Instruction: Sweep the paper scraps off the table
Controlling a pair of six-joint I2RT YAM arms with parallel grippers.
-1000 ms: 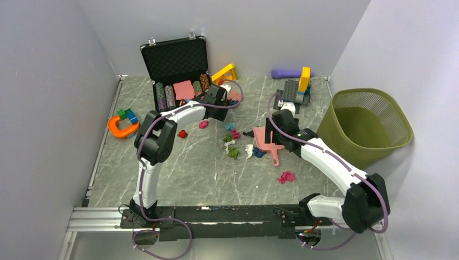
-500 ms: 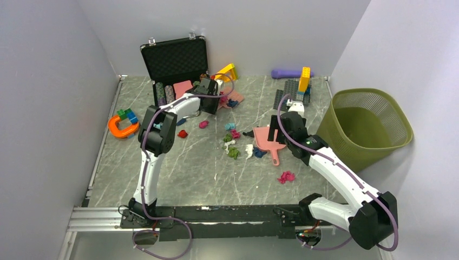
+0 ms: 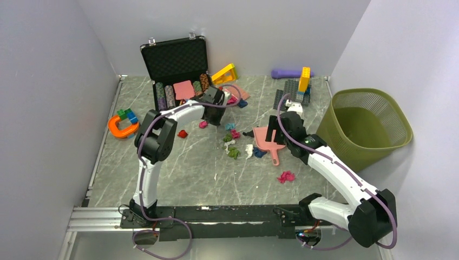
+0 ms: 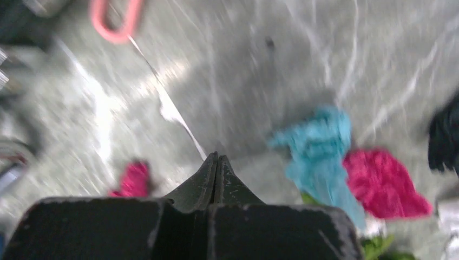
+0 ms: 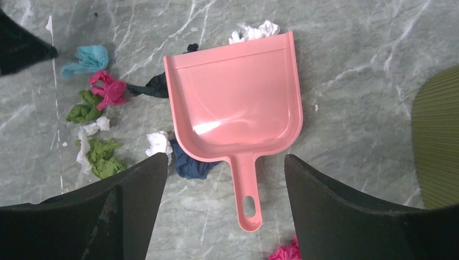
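Observation:
The paper scraps lie on the table, mostly in a loose cluster at its middle. My left gripper is shut with nothing between its fingers. It hovers just left of a teal scrap and a magenta scrap, and a small magenta scrap lies to its left. In the top view the left gripper is behind the cluster. My right gripper stands open above the handle of a pink dustpan. Navy, white and green scraps lie beside the pan.
An olive mesh basket stands at the right. An open black case with poker chips is at the back left. Building bricks are at the back, and an orange U-shaped toy lies far left. Lone scraps: magenta and red.
My left gripper's jaws have closed while it swung briefly toward the case and back. The right arm barely moved and stayed open.

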